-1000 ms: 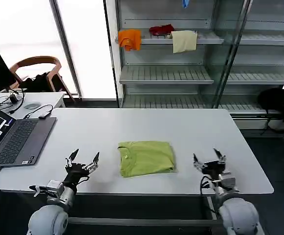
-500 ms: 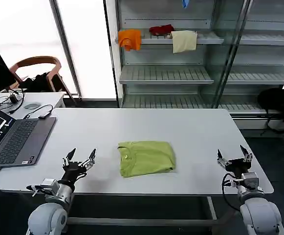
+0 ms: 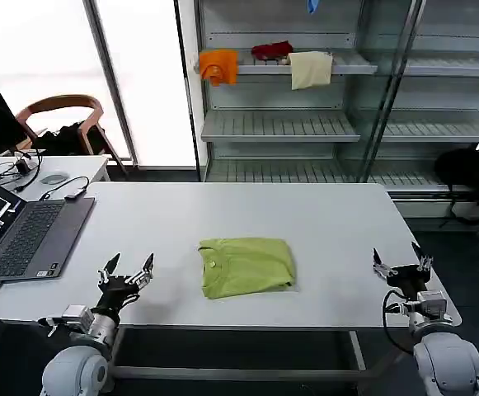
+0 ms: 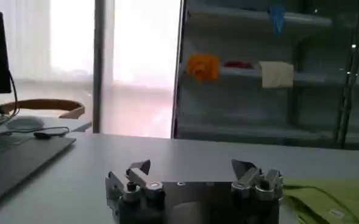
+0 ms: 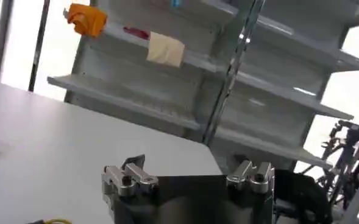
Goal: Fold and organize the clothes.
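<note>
- The lime yellow-green short-sleeved T-shirt of thin soft fabric [image 3: 246, 266] lies folded into a neat rectangle on the white rectangular table [image 3: 321, 223], near the front edge and about midway across it. Its collar end faces my left side.
- My left gripper [image 3: 126, 273] hovers near the front edge of the table, apart from the shirt, fingers spread wide and holding nothing. From my left wrist I see the two fingertips parted [image 4: 194, 173] with the edge of the shirt [image 4: 325, 198] just off to one side.
- My right gripper [image 3: 402, 262] hangs at the table's front right corner, well apart from the shirt, fingers likewise spread and empty; my right wrist view confirms the gap [image 5: 188, 172].
- A grey open laptop [image 3: 26, 233] sits at the left end of the table.
- Behind the table, a metal shelving unit [image 3: 305, 124] carries an orange cloth [image 3: 218, 65], a red cloth [image 3: 272, 50] and a cream cloth [image 3: 311, 68].
</note>
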Controlling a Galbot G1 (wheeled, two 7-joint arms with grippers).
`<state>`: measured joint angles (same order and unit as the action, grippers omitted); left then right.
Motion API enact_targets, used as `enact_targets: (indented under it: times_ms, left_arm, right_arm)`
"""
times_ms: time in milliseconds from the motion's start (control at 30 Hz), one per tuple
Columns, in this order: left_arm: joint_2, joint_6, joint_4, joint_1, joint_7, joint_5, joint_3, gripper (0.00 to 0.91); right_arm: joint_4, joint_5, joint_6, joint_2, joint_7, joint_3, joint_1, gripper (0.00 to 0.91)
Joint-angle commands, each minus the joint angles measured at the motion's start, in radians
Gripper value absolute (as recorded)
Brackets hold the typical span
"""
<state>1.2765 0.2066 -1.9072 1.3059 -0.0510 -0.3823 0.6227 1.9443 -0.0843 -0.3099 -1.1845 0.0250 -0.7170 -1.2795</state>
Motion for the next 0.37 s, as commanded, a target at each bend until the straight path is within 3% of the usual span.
enact_targets:
  times_ms: [33, 267, 367]
  left_arm:
    - [0.001, -0.039, -0.004, 0.012, 0.012, 0.039, -0.014, 0.907]
    - [0.002, -0.026, -0.010, 0.013, 0.014, 0.030, -0.016, 0.907]
    - [0.000, -0.010, -0.009, 0.013, 0.018, 0.016, -0.016, 0.907]
  right_arm:
    - [0.001, -0.050, 0.024, -0.003, 0.005, -0.007, 0.000, 0.907]
    - [0.026, -0.084, 0.021, 0.000, 0.001, -0.009, -0.011, 0.907]
    - [0.051, -0.079, -0.026, -0.002, 0.018, -0.011, -0.023, 0.907]
